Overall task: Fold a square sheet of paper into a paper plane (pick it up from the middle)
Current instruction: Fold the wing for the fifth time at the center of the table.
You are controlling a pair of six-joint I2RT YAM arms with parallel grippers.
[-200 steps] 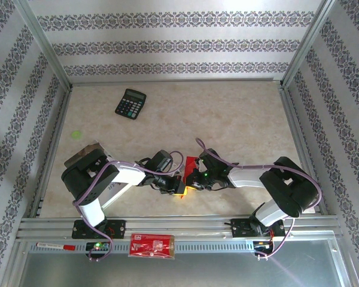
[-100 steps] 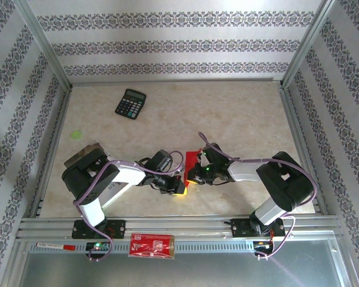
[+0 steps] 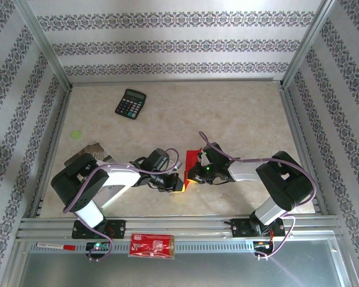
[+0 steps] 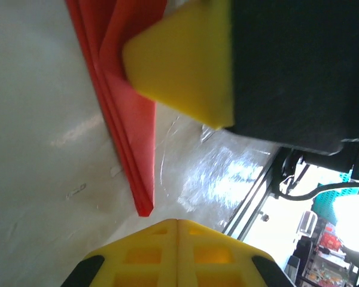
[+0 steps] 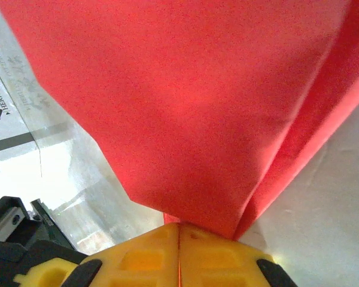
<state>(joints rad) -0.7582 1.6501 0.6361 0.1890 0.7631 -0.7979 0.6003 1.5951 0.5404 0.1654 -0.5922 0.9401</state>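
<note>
Creasing step, I judge: my right pincer [image 5: 179,227], jaws together, seems to nip the folded square sheet of paper [image 5: 185,107]; my left pincer [image 4: 177,222] is closed on nothing, just beside its tip. Next: press the fold flat. Overhead places it well short of the calculator [image 3: 130,103].

Bright, even light — glare on table [image 4: 227,173], red paper [image 4: 128,119] soft.

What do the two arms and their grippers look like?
The left arm and right arm have white links, bulky black joints and looping purple cables. The left gripper and right gripper have yellow, recessed fingers on black bodies. A green light glows on the right wrist.
</note>
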